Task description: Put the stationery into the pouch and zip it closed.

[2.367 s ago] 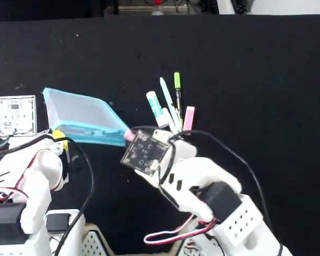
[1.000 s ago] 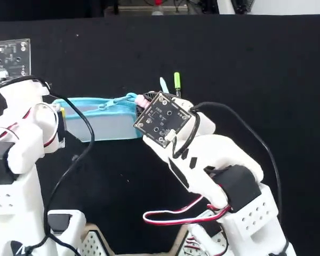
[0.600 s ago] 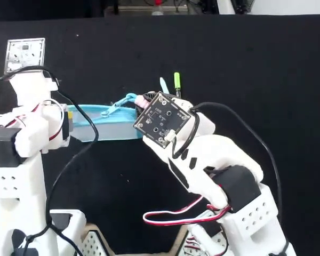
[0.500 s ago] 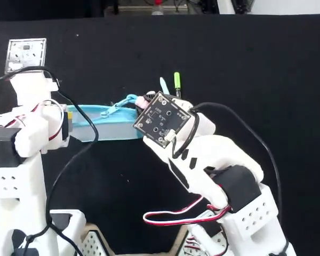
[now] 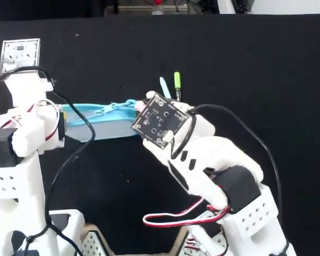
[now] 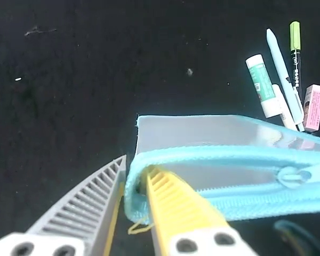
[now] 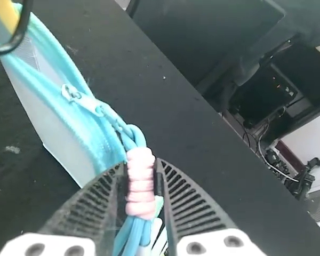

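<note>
Both jaws on pouch (image 5: 104,128), stationery (image 6: 262,84) outside.

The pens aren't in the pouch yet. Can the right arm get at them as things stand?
No: the right tool is shut on the pouch's pink pull tab. The pens lie unobstructed on the table beyond the pouch; it would need to let go first.

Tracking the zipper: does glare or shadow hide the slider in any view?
No. High view: slider evenly lit, no glare. Left wrist view: pouch bright, slider plain. Right wrist view: slider and pink pull tab show against dark table.
</note>
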Tool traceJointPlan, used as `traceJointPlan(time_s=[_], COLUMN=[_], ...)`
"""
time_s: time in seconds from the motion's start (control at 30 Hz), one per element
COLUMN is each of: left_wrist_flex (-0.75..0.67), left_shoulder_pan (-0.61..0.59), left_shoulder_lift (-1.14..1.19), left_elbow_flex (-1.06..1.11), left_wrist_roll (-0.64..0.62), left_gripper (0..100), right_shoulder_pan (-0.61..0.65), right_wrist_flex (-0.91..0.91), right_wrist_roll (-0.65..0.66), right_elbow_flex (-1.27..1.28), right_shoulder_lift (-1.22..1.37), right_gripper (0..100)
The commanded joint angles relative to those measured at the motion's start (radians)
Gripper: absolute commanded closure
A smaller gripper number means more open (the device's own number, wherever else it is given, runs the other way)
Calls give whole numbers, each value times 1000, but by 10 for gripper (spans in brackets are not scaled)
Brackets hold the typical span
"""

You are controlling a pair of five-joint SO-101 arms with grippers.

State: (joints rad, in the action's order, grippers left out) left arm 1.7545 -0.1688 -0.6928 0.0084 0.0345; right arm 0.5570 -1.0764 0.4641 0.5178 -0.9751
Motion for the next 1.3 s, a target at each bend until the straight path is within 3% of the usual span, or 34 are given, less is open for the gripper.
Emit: traceJointPlan(time_s=[0.0,0.4,0.63,1.07,1.27], left_wrist_flex=[3,-26,-101,-126,-126], left_shoulder_pan=[-16,-16,-16,-15,-15], left_shoulder_lift=[-2,-2,0,5,0], left_elbow_flex=[82,116,122,220,249], left_wrist_roll=[9,9,11,8,8], left_gripper=[969,969,969,969,969], right_shoulder_pan=[-18,-23,-147,-152,-215], right_wrist_flex=[-14,-80,-69,-51,-49], right_wrist_roll=[6,11,91,77,68], right_elbow_flex=[-22,48,143,134,134], right_shoulder_lift=[-48,-213,-214,-214,-214], right_gripper=[988,988,988,988,988])
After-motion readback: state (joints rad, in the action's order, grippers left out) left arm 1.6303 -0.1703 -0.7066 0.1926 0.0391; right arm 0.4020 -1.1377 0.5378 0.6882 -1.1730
